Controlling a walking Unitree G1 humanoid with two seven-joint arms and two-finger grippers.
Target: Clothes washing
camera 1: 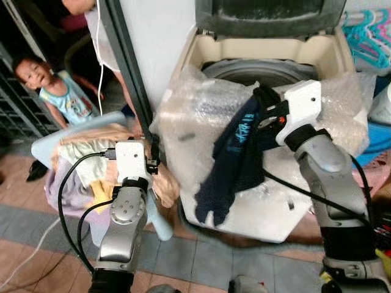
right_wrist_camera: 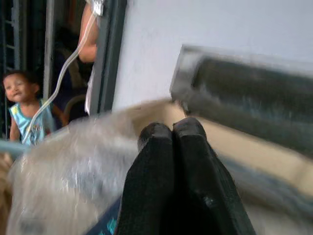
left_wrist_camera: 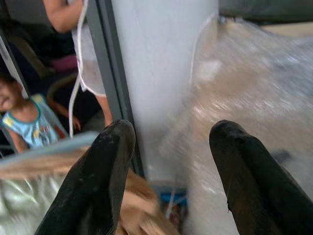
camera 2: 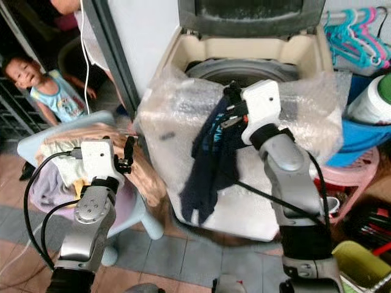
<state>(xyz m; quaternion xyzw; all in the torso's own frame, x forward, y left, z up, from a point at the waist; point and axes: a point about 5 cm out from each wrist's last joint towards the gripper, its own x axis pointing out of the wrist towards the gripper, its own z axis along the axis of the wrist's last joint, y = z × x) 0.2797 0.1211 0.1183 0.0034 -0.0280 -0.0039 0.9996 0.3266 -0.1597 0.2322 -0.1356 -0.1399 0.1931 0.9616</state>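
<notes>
A top-loading washing machine (camera 1: 263, 201) stands with its lid up, and its drum (camera 1: 259, 72) is open to view. Bubble wrap (camera 1: 195, 113) covers its front rim. My right gripper (camera 1: 264, 97) is shut on a dark navy garment (camera 1: 235, 159) that hangs down over the machine's front edge. In the right wrist view its fingertips (right_wrist_camera: 171, 134) are pressed together. My left gripper (camera 1: 154, 160) is open beside a pile of clothes (camera 1: 82, 162) on a light blue chair (camera 1: 52, 143), left of the machine. Nothing is between its fingers (left_wrist_camera: 105, 161).
A child (camera 1: 52, 82) is at the far left behind a dark door frame (camera 1: 125, 61), and another person (camera 1: 101, 30) stands beside it. Coloured hangers (camera 1: 366, 33) hang at the right, above a pink stool (camera 2: 348, 177). The floor (camera 1: 201, 259) is tiled.
</notes>
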